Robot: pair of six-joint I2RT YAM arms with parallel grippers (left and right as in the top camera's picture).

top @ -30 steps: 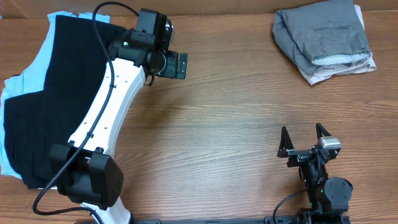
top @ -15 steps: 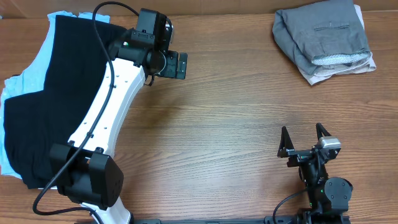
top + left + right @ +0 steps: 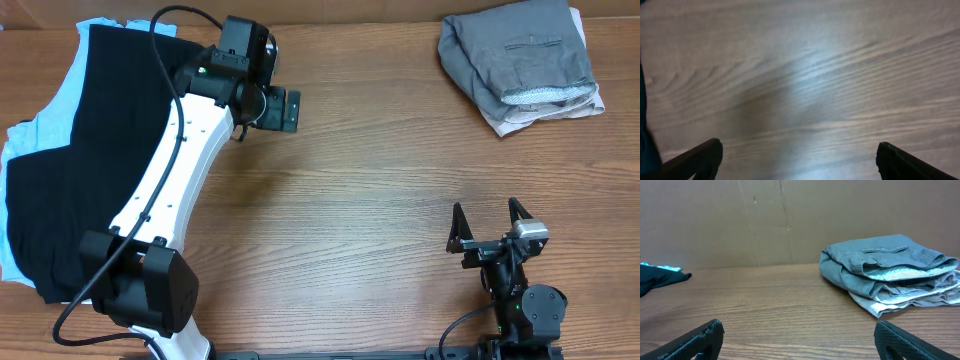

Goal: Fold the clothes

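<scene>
Shorts of mid-grey woven cloth (image 3: 520, 50) lie folded at the wooden worktop's (image 3: 380, 180) far right corner, atop beige shorts (image 3: 522, 118). Left end effector (image 3: 290, 107) hangs beside a black T-shirt (image 3: 90, 150), fingers spread, empty. Right end effector (image 3: 485, 208), well apart from the shorts, is likewise spread and empty.

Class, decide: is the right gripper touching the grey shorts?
Apart. The overhead view shows bare table between the right gripper and the grey shorts.
</scene>
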